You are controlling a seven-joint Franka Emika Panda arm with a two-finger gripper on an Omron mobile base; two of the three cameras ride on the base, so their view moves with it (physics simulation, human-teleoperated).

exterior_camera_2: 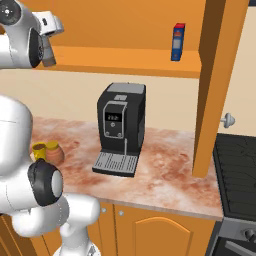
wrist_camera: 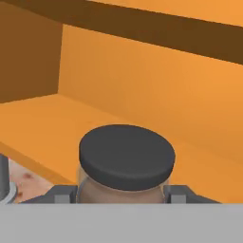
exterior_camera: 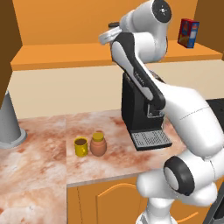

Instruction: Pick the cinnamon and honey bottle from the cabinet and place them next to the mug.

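In the hand view the cinnamon point(wrist_camera: 126, 154), a grey-brown shaker with a dark cap, sits between my gripper's point(wrist_camera: 123, 194) fingers point(wrist_camera: 61, 193), which press on both of its sides. The right base view shows the gripper point(exterior_camera_2: 47, 42) holding the cinnamon point(exterior_camera_2: 48, 54) in front of the cabinet's point(exterior_camera_2: 125, 60) open shelf, a little above the shelf's front edge. From the left base side, the gripper point(exterior_camera: 111, 30) is up at the cabinet point(exterior_camera: 65, 57), mostly behind the arm. On the counter the honey bottle point(exterior_camera: 98, 144) stands right beside the yellow mug point(exterior_camera: 81, 146).
A black coffee machine point(exterior_camera: 140, 118) stands on the marble counter point(exterior_camera: 43, 175) right of the mug. A red and blue box point(exterior_camera: 188, 33) is on the shelf's right end. A brown side panel point(exterior_camera_2: 217, 85) and a stove point(exterior_camera_2: 235, 160) lie to the right.
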